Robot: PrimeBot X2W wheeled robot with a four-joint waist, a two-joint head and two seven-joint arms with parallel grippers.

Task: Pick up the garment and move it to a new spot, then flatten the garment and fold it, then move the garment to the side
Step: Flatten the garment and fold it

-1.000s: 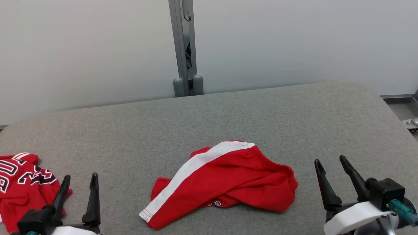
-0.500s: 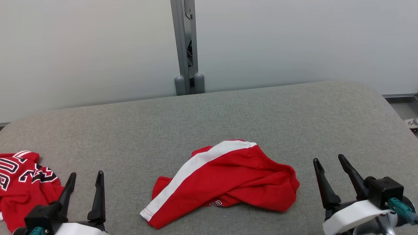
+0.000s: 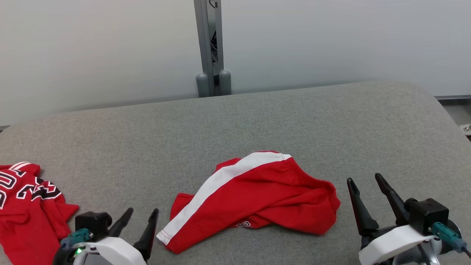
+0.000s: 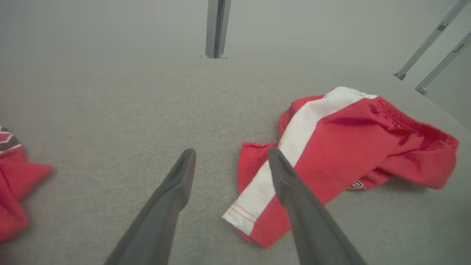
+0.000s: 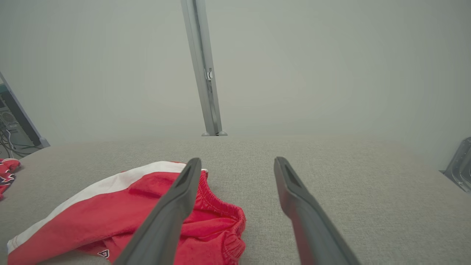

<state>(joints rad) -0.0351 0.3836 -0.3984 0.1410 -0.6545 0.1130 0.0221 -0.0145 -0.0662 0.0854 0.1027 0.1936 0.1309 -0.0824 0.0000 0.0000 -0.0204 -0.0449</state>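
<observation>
Evidently nothing is done yet — the red shorts (image 3: 257,198) lie crumpled near centre, left gripper (image 3: 143,210) and right gripper (image 3: 363,177) wide, empty.

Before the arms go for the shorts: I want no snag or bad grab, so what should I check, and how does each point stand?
1. Left gripper open and empty: ok.
2. Right gripper open and empty: ok.
3. Shorts free to lift: ok, nothing lies on them and neither gripper grips them.
4. Left gripper close to the shorts' near white-striped corner: ok, just beside it.
5. Jersey apart from the shorts: ok, it lies at the left end of the table.
6. Shorts flat: not ok, bunched and folded over.
</observation>
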